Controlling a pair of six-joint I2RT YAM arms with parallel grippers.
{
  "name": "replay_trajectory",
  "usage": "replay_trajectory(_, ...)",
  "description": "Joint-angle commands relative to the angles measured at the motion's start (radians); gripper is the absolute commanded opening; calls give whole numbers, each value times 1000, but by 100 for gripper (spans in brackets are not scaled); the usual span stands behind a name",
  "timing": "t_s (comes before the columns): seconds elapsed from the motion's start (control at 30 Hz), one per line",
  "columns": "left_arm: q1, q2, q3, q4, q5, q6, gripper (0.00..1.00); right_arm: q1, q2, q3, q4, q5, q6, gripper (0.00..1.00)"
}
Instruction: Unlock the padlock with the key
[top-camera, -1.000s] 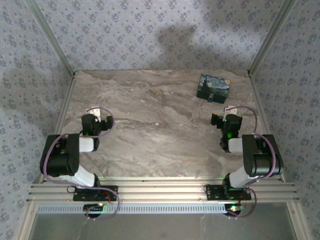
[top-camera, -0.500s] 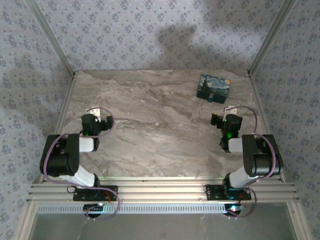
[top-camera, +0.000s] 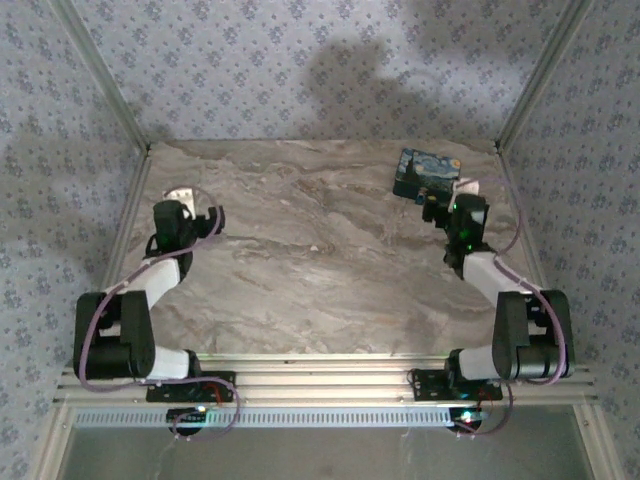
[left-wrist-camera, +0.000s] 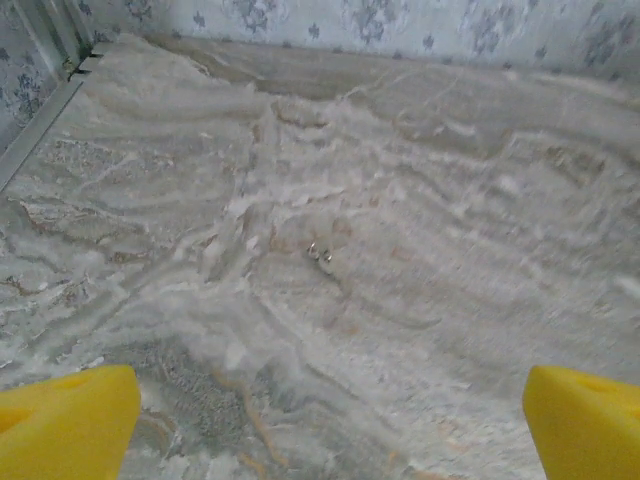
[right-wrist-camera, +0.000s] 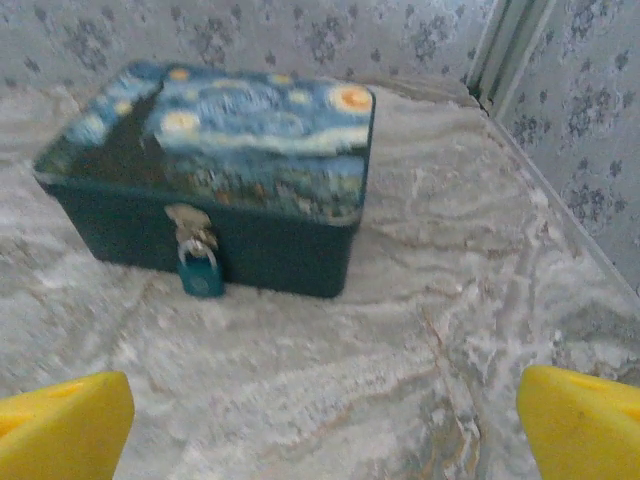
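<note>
My right gripper faces the box at the far right of the table. Its yellow fingers are spread wide and hold nothing. The small teal padlock hangs from the hasp on the box's near face, just ahead of me. My left gripper is equally wide and empty, over bare marble. A tiny metal glint ahead of it may be the key — too blurred to be sure.

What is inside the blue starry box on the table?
The inside is hidden: the box is shut. On its front wall a small teal padlock hangs from a metal hasp.
</note>
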Motion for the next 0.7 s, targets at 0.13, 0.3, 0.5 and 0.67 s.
replay_trajectory(0.13, -34, -13, 148, -356, 179, -229, 98, 36, 310, 592, -571, 16, 150, 98)
replay_trajectory(0.3, -125, 7, 160, -376, 257, -277, 98, 58, 598, 974, -759, -29, 178, 93)
replay_trajectory(0.5, -235, 25, 162, -405, 361, -301, 96, 53, 826, 1204, -845, -147, 221, 85)
replay_trajectory(0.67, -264, 20, 164, -477, 356, -271, 95, 52, 930, 1279, -887, -304, 258, 75)
